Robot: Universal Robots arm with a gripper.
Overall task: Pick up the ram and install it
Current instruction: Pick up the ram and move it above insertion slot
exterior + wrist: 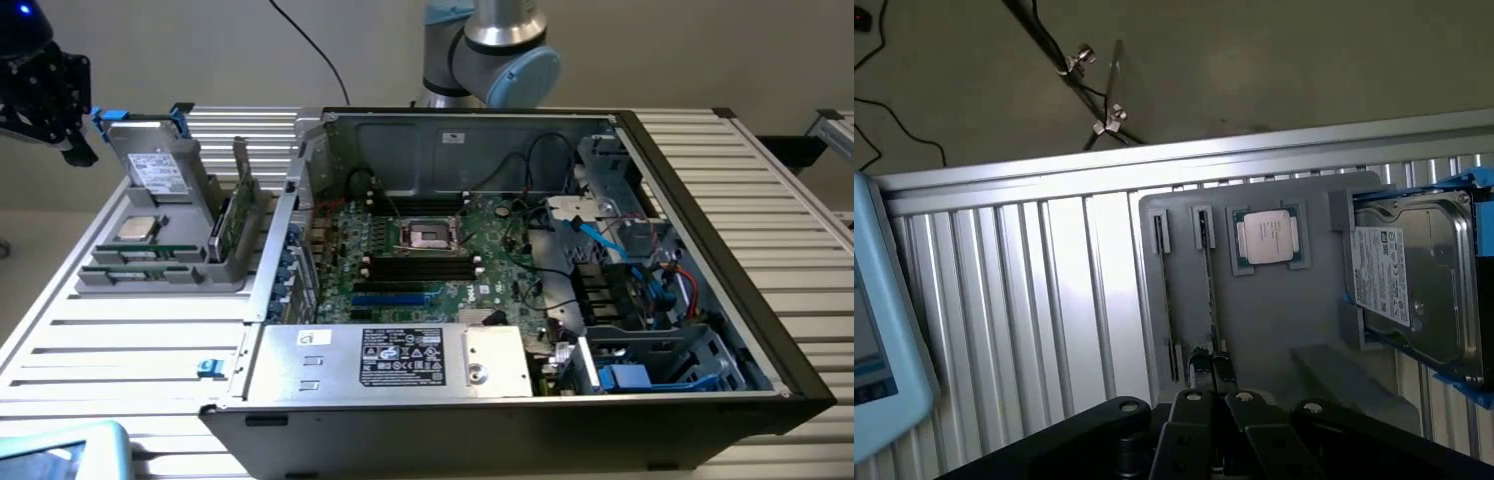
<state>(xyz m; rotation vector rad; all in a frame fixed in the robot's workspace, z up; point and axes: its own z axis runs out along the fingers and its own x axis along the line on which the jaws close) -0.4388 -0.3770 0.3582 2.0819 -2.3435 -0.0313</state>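
Gripper pressed shut, hanging above the ram standing edgewise in the tray

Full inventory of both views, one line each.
computer case: one, black, open, mid-table
motherboard: one, green, inside the case
power supply: one, silver, case's near edge
parts holder: one, grey, exterior view's left of case
ram: two, green, upright in holder
processor chip: one, silver, flat on holder
hard drive: one, silver, blue-framed, in holder
device: one, light blue, exterior view's lower left
table: one, ribbed silver, under everything
arm: one, grey, behind the case
gripper: one, black, fingers shut, empty, over holder
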